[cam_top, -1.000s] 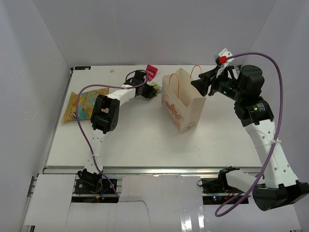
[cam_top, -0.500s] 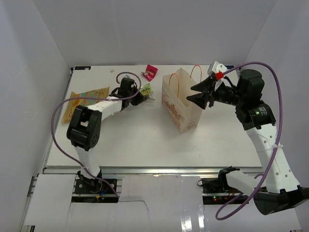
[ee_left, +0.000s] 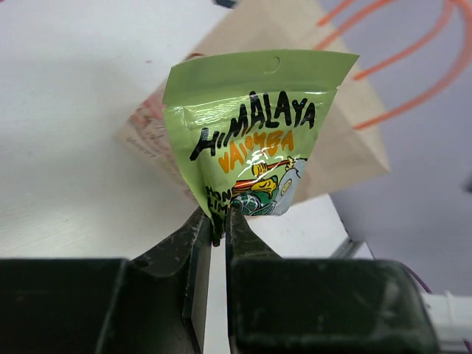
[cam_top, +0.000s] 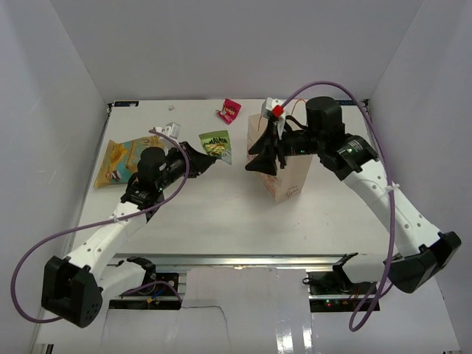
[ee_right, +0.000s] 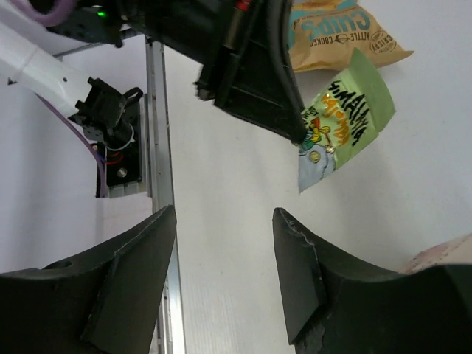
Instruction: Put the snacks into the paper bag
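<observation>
My left gripper (cam_top: 200, 156) is shut on the corner of a green snack packet (cam_top: 216, 144), held above the table left of the paper bag (cam_top: 289, 174). In the left wrist view the packet (ee_left: 251, 136) stands up from the fingertips (ee_left: 221, 221) with the bag (ee_left: 346, 133) behind it. My right gripper (cam_top: 259, 153) is open and empty, over the bag's left side. Its wrist view shows the green packet (ee_right: 343, 122) and the yellow-tan pouch (ee_right: 335, 33). The pouch (cam_top: 122, 158) lies at the table's left. A magenta-pink packet (cam_top: 231, 110) lies at the back.
A small white object (cam_top: 172, 130) lies near the back left. The bag's orange cord handles (ee_left: 413, 44) arch above its mouth. The table's metal front rail (cam_top: 236, 259) runs along the near edge. White walls close in the back and sides.
My left arm has pulled back and lifted the green packet off the table. My right arm has swung left from the bag's right side to over its left side.
</observation>
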Available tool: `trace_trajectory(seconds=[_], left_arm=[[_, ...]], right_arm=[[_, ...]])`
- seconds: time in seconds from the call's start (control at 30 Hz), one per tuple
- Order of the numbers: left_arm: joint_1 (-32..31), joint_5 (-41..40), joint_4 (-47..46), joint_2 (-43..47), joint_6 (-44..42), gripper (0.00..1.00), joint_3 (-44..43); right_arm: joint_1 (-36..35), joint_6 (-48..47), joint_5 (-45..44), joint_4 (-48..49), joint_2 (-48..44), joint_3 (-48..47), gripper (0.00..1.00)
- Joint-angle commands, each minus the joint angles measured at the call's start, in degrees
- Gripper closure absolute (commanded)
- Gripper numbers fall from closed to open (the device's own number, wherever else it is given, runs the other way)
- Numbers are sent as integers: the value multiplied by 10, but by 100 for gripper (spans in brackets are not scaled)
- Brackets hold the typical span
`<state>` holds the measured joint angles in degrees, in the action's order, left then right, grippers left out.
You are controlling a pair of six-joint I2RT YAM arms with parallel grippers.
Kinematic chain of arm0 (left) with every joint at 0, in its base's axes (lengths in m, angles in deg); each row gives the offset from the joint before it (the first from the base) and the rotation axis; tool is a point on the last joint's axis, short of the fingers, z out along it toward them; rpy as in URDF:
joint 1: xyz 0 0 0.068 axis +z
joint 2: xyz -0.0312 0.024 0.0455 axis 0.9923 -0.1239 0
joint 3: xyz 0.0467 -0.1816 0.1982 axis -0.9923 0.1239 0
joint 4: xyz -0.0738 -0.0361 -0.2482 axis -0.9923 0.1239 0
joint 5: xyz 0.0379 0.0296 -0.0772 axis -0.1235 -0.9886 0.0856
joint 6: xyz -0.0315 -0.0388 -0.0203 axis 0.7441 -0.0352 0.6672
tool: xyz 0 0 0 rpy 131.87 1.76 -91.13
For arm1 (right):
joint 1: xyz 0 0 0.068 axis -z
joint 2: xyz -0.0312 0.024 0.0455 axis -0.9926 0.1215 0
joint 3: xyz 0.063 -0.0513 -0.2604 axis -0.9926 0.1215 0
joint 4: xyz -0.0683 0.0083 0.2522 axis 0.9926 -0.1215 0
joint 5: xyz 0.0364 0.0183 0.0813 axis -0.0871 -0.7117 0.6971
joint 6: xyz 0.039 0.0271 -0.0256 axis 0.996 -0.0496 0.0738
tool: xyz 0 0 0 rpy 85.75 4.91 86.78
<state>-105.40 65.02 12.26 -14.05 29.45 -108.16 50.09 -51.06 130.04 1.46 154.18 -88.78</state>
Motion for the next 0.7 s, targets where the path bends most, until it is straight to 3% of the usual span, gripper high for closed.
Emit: trace_trajectory(seconds=[0.0,0.2,0.4,0.43,0.53,0.63,0.67], left_arm=[[-9,83,-35,58,-12,96,16],[-26,104,-37,129,13,96,15],[-29,114,-35,152,19,96,16],[-30,116,-34,152,19,96,15],[-30,117,-33,148,22,95,16],[-31,116,-33,144,24,94,14],[-31,118,-34,142,23,94,13]], right_arm=[[-29,94,-58,44,36,-43,38],[-57,155,-136,57,97,-79,36],[-72,176,-122,74,124,-97,40],[-74,181,-118,82,126,-98,43],[-79,193,-103,99,130,-97,67],[-79,198,-77,108,127,-95,78],[-79,198,-74,114,126,-92,86]])
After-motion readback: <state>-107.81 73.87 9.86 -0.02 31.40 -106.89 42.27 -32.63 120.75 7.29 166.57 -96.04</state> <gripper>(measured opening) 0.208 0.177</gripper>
